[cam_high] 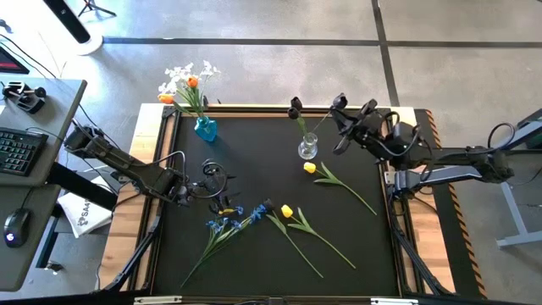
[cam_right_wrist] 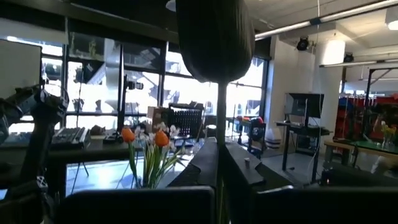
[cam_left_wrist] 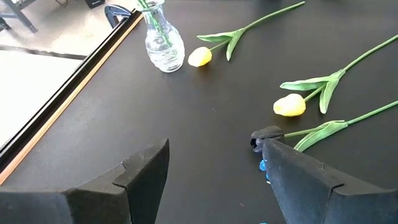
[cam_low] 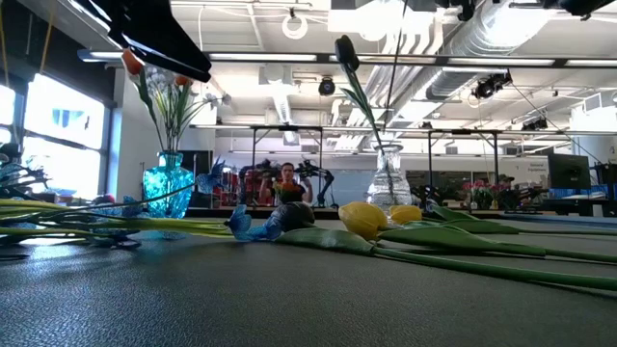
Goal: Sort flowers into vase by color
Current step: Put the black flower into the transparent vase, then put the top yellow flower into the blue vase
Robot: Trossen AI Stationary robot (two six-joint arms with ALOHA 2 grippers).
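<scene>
A blue vase (cam_high: 205, 128) at the mat's far left holds white sprays and orange tulips. A clear vase (cam_high: 307, 148) holds a dark tulip (cam_high: 295, 107). Two yellow tulips (cam_high: 310, 168) (cam_high: 286, 211), blue sprays (cam_high: 229, 219) and a dark tulip (cam_high: 267, 206) lie on the mat. My left gripper (cam_high: 212, 180) hovers open and empty left of the blue sprays; in its wrist view (cam_left_wrist: 217, 180) the lying dark tulip's head (cam_left_wrist: 264, 137) is beside one finger. My right gripper (cam_high: 339, 108) is right of the clear vase, shut on another dark tulip (cam_right_wrist: 214, 37). My right gripper pinches the dark tulip's green stem (cam_right_wrist: 221, 134) between its two fingers, a little below the head. The fingers lie level, coming from the table's right side, across the stem. The tulip stands upright, head above the fingers; its lower stem is hidden by the gripper.
The black mat (cam_high: 254, 254) has a raised wooden border (cam_high: 169, 114). Free mat lies along the near edge and between the two vases. A desk with keyboard and mouse (cam_high: 17, 152) stands left of the table. A person (cam_low: 286, 181) shows far off in the room.
</scene>
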